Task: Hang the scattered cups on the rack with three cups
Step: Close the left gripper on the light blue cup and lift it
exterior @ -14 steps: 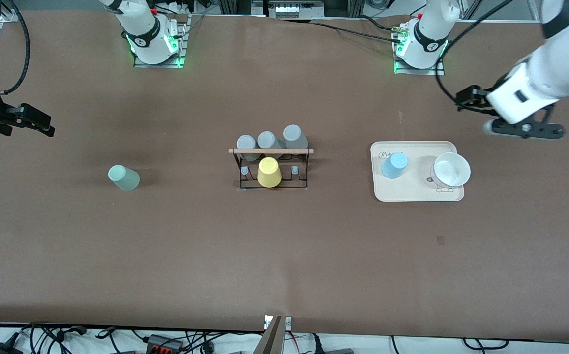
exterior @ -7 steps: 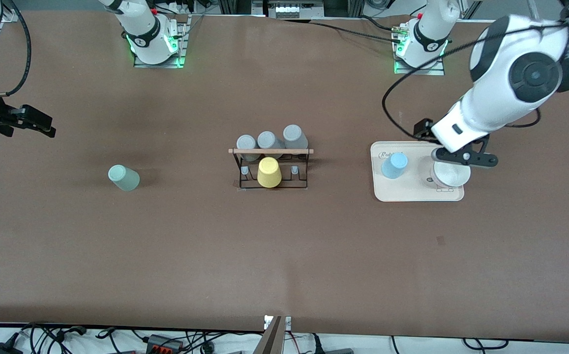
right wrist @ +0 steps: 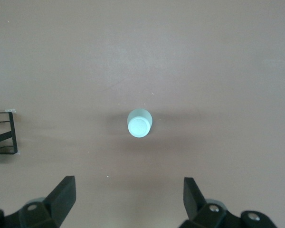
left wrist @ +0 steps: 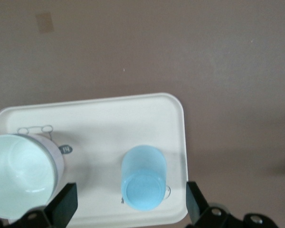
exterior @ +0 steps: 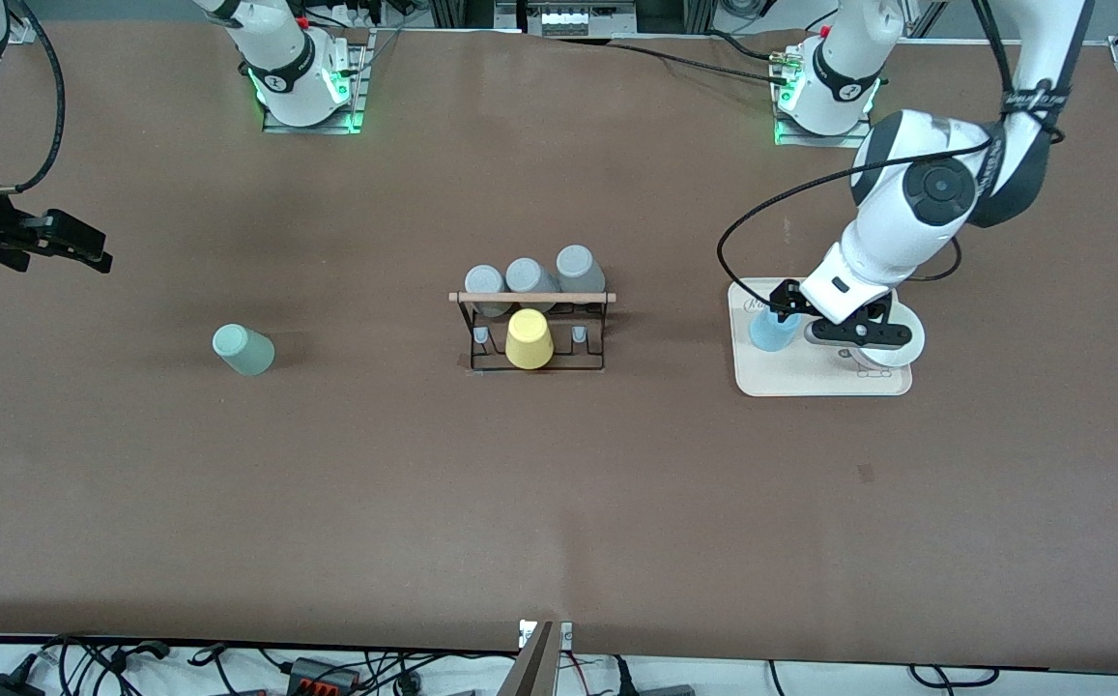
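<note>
Inventory, task barely begun:
- Black wire-frame rack with wooden rod (exterior: 531,329): holds one yellow tumbler (exterior: 529,339); my two cups unhung.
- Light blue tapered tumbler (exterior: 769,331): on cream tray (exterior: 815,382), under my spread, empty left end effector (exterior: 810,319).
- Pale mint tumbler (exterior: 243,349): on the worktop toward the right arm's end.
- My right end effector (exterior: 61,242): waiting, released.

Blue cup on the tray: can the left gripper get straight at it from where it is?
Probably yes. The left gripper hangs open right over the blue cup on the tray; the bowl beside it stands apart.

A light blue cup (left wrist: 144,177) and a white bowl (left wrist: 21,175) stand apart on a cream tray (left wrist: 109,118).
</note>
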Robot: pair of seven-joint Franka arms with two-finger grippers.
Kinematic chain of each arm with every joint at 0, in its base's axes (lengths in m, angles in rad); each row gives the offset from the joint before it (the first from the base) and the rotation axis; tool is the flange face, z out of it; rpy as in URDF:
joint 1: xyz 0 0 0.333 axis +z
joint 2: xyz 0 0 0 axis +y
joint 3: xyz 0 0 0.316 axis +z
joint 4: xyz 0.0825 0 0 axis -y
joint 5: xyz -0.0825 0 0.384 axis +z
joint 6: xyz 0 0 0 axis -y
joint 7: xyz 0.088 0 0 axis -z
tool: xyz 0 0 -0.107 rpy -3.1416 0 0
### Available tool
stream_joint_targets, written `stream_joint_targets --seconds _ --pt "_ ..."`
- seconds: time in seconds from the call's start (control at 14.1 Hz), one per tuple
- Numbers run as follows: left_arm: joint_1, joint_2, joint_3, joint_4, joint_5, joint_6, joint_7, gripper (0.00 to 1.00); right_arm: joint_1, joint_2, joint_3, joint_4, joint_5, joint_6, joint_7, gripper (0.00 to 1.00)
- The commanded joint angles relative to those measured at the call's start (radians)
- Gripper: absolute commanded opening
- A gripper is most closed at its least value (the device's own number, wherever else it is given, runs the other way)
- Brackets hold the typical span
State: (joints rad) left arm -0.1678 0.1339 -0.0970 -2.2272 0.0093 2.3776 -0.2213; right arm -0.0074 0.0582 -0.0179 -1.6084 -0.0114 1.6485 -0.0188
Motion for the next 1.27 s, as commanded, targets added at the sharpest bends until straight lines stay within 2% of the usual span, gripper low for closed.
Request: stream_joint_targets --seconds 0.0,0.42,1.06,1.13,1.2 --pt "0.008 0.013 -0.010 -0.054 -0.017 0.087 -0.003 1.00 0.001 -0.011 0.003 -0.013 0.002 0.014 -0.010 1.00" --pt "0.008 0.098 -0.012 -0.123 -0.017 0.265 -0.003 1.00 0.001 -0.006 0.003 -0.013 0.002 0.014 -0.009 1.00" --pt "-0.002 0.099 -0.021 -0.169 -0.014 0.272 0.004 1.00 0.001 -0.005 0.003 -0.013 0.002 0.011 -0.007 1.00" --pt "-0.002 0.101 -0.021 -0.169 -0.012 0.291 0.005 0.98 0.001 -0.003 0.003 -0.013 0.002 0.013 -0.007 1.00" --pt "0.001 0.101 -0.021 -0.169 -0.012 0.301 0.007 0.78 0.001 -0.005 0.003 -0.013 0.004 0.007 -0.007 1.00"
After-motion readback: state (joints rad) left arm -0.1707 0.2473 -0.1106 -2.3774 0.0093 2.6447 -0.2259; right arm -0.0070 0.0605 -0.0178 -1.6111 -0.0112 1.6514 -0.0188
